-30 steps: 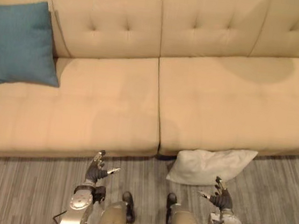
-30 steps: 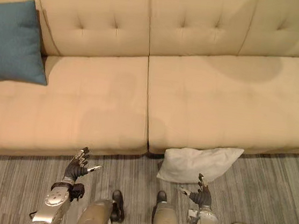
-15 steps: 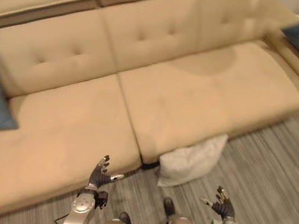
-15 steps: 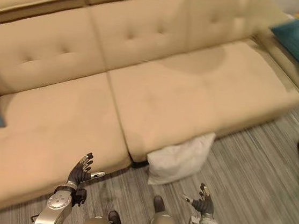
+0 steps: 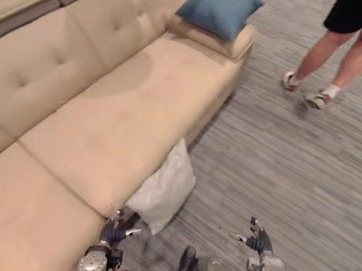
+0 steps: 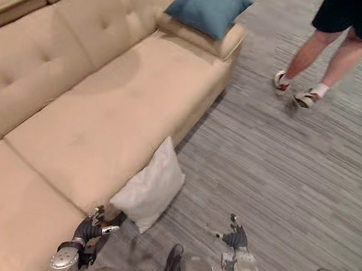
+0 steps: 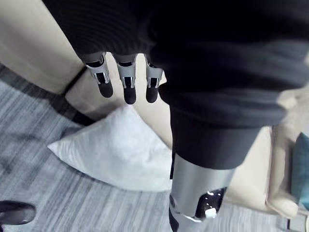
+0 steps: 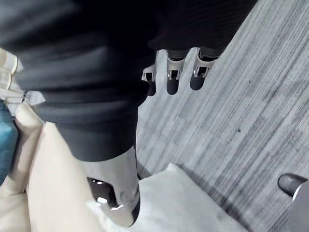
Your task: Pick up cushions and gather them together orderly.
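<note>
Your head camera has swung right since a second ago, so the sofa (image 5: 105, 114) now runs off toward 10 o'clock, and a person's legs (image 5: 337, 55) stand at 1 o'clock. The white cushion (image 5: 161, 192) leans on the sofa's front edge, its lower edge on the floor (image 5: 295, 168) at 6 o'clock. A blue cushion (image 5: 218, 8) sits on the sofa's arm at 12. Your left hand (image 5: 115, 233) hovers just beside the white cushion and your right hand (image 5: 257, 241) is well apart at 5 o'clock, both with fingers (image 7: 126, 87) loosely spread and empty.

Wht cushion (image 7: 116, 150) on floor (image 7: 34, 121) by sofa (image 7: 29, 43)
</note>
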